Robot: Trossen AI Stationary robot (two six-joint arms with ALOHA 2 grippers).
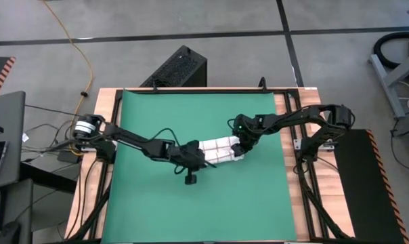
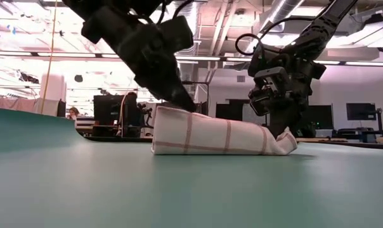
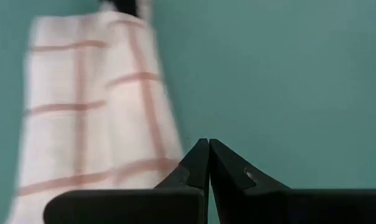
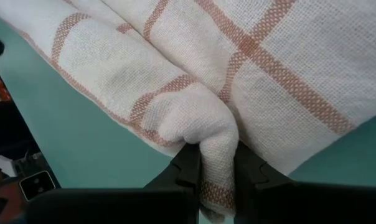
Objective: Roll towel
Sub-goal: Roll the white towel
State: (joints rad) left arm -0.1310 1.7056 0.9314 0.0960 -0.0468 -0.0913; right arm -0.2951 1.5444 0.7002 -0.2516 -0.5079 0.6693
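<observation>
The towel (image 1: 219, 150), white with thin red-brown grid lines, lies rolled into a short thick bundle on the middle of the green mat (image 1: 157, 203). It also shows in the low view (image 2: 210, 134). My right gripper (image 1: 242, 147) is at the towel's right end and is shut on it (image 4: 216, 163). My left gripper (image 1: 195, 158) is shut and empty (image 3: 208, 148) just beside the towel's left end (image 3: 94, 112). In the low view its fingers (image 2: 179, 95) slant down to the roll's upper left edge. My right gripper pinches a bunched fold of cloth at the towel's right end (image 4: 216, 134) between its two fingers. The fingers come slanting down from the table's right side. The roll lies on the mat, slack. My left gripper: I cannot tell whether its shut fingers touch the roll's left end.
The mat covers most of the wooden table (image 1: 289, 169), with bare green room on the near and far sides of the roll. A black box (image 1: 177, 68) stands beyond the far edge. Cables lie at the left (image 1: 55, 146).
</observation>
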